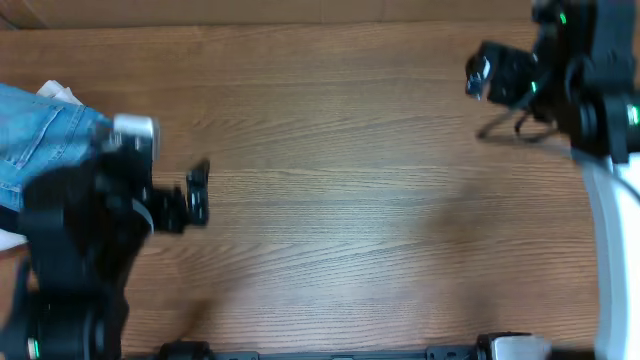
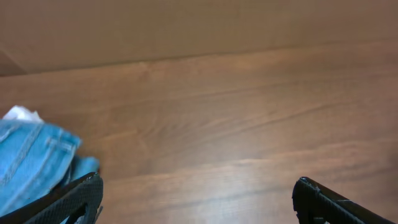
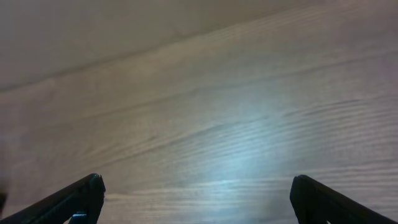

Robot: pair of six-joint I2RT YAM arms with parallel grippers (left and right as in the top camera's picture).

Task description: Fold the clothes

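Observation:
The light-blue denim jeans (image 1: pixel 35 135) lie bunched at the far left edge of the wooden table, mostly cut off by the frame and partly hidden under my left arm. In the left wrist view the jeans (image 2: pixel 31 162) show stitched seams at the lower left, beside my left finger. My left gripper (image 1: pixel 200 190) is open and empty just right of the jeans; its fingers are spread wide over bare wood in the left wrist view (image 2: pixel 199 202). My right gripper (image 1: pixel 478 75) is open and empty at the far right back, over bare table in the right wrist view (image 3: pixel 196 199).
A bit of white cloth (image 1: pixel 55 92) peeks out behind the jeans, and also shows in the left wrist view (image 2: pixel 22 114). The wooden table (image 1: pixel 350 200) spans the view between the two arms. A black cable (image 1: pixel 510 128) hangs by the right arm.

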